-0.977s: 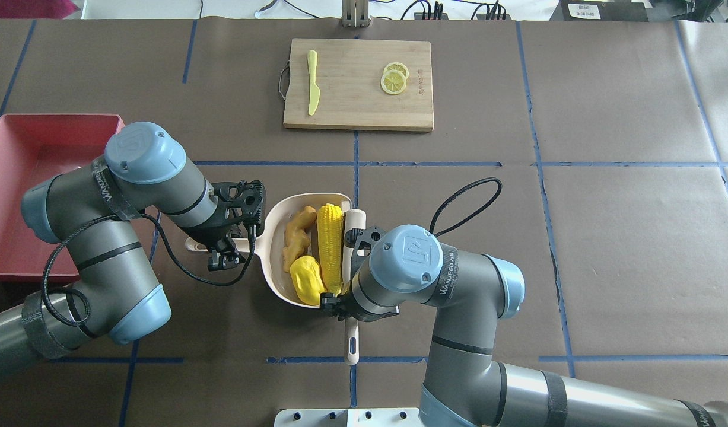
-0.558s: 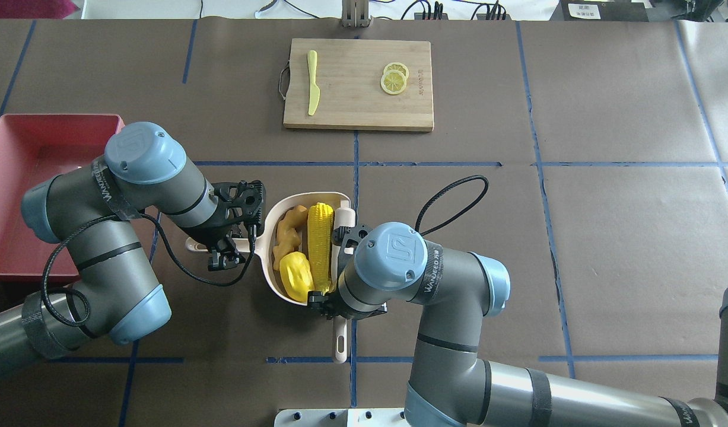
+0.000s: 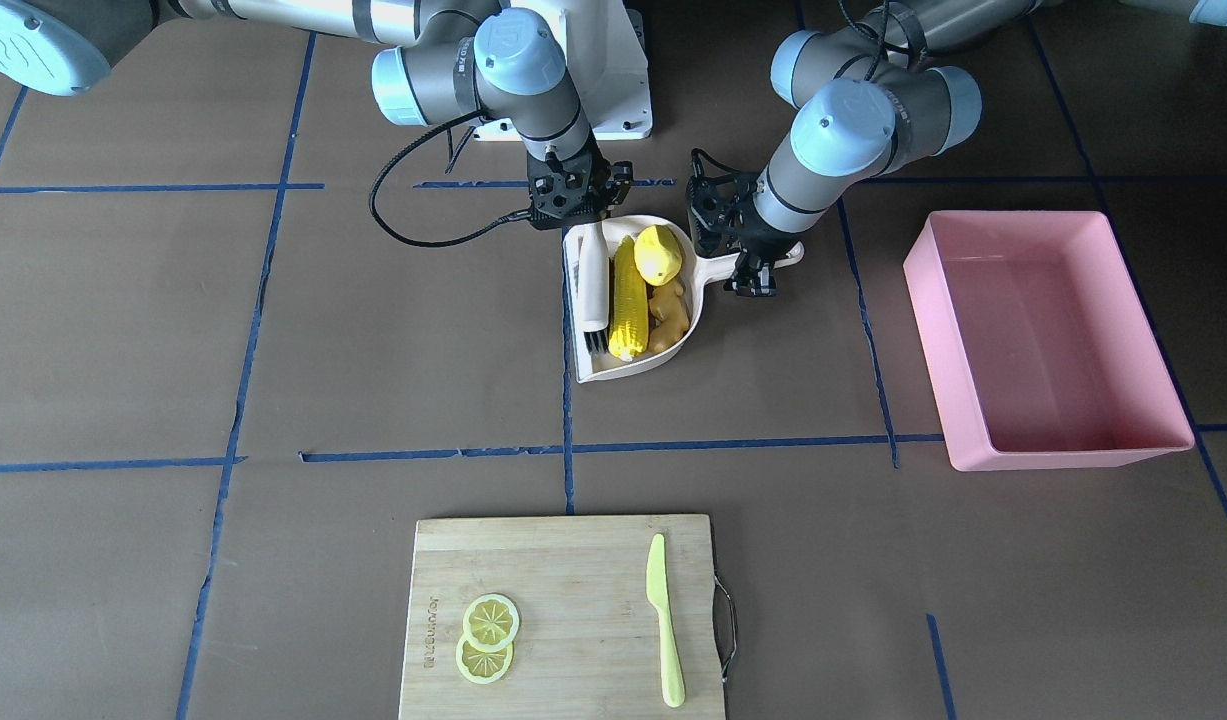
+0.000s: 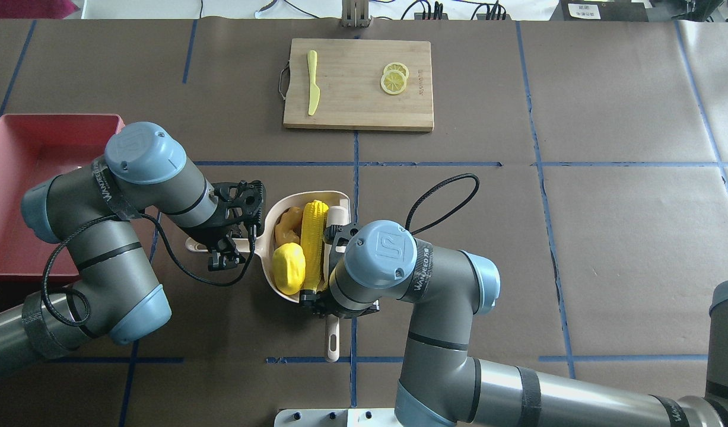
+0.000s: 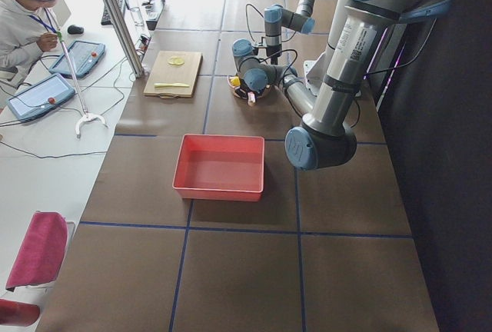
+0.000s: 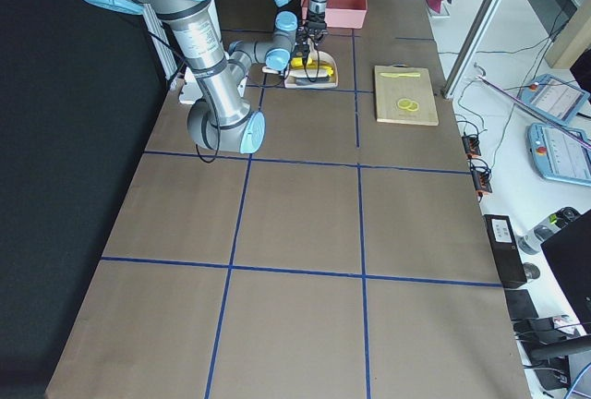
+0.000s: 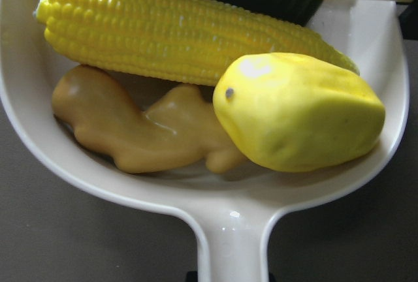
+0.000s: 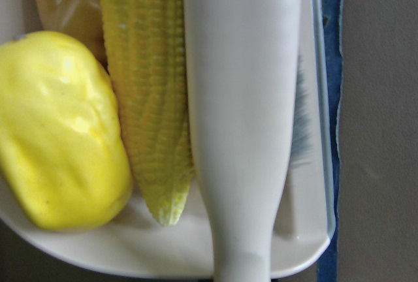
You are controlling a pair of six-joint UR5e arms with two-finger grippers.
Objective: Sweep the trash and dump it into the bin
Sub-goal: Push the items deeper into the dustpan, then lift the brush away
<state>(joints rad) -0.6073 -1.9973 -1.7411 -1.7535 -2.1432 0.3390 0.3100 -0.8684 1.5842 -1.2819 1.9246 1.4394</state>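
The cream dustpan (image 4: 267, 228) lies mid-table and holds the long corn cob (image 4: 312, 243), the lumpy yellow vegetable (image 4: 289, 268) and the tan ginger root (image 4: 288, 224). My left gripper (image 3: 761, 264) is shut on the dustpan's handle (image 4: 193, 244). My right gripper (image 3: 579, 214) is shut on the cream brush (image 3: 594, 285), which lies inside the pan against the corn (image 8: 147, 86). In the overhead view the right wrist hides that grip. The pink bin (image 4: 19, 178) stands empty at the table's left end, apart from the pan.
A wooden cutting board (image 4: 358, 110) at the far middle carries a lime-green knife (image 4: 312, 83) and two lemon slices (image 4: 394, 79). Blue tape lines cross the brown table cover. An operator (image 5: 31, 9) sits beyond the far edge.
My right arm has moved left with the brush, pushing the corn, the yellow vegetable and the ginger deeper toward the pan's handle side. The left arm has not moved.
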